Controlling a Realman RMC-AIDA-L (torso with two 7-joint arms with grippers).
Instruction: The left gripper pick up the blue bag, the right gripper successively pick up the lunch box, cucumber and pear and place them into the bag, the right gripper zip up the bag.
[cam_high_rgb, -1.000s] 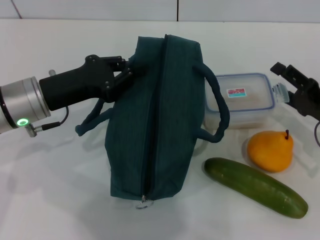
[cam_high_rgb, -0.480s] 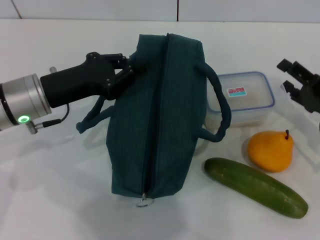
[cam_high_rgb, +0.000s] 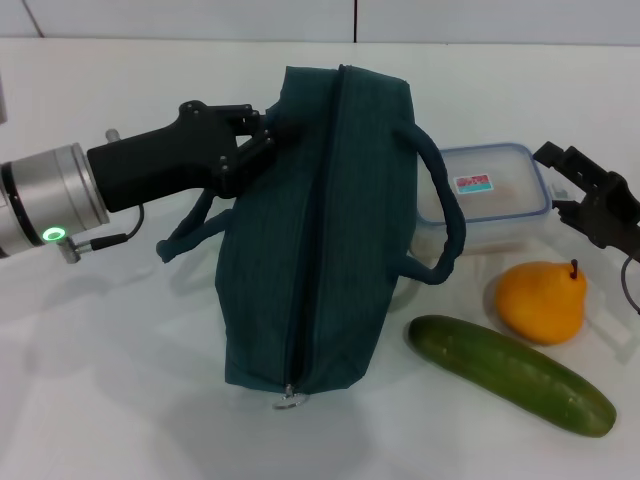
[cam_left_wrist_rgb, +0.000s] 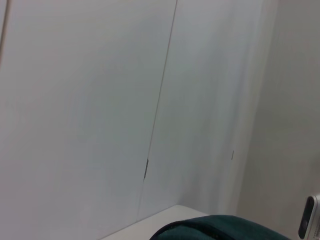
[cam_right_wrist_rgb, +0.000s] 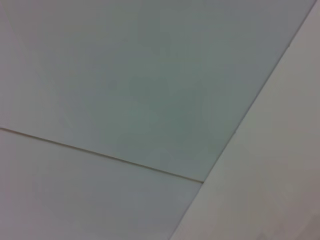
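While the white surface (cam_high_rgb: 120, 380) carries everything, the blue bag (cam_high_rgb: 320, 230) stands as the largest item at centre, its zipper shut along the top and the ring pull hanging at the near end. Left end effector (cam_high_rgb: 262, 140) comes in from the robot's left, fingers closed on the bag's upper far corner. One strip of the teal fabric (cam_left_wrist_rgb: 220, 229) shows in the left wrist view.

Cucumber (cam_high_rgb: 510, 374) lies at a slant on the surface, near right of the bag. Lunch box (cam_high_rgb: 485, 198), lid on, sits just right of the bag, behind its right handle; contents not readable. Pear (cam_high_rgb: 541, 300) stands between box and cucumber. Right end effector (cam_high_rgb: 562, 180) hovers at the box's right edge, fingers apart, holding nothing.
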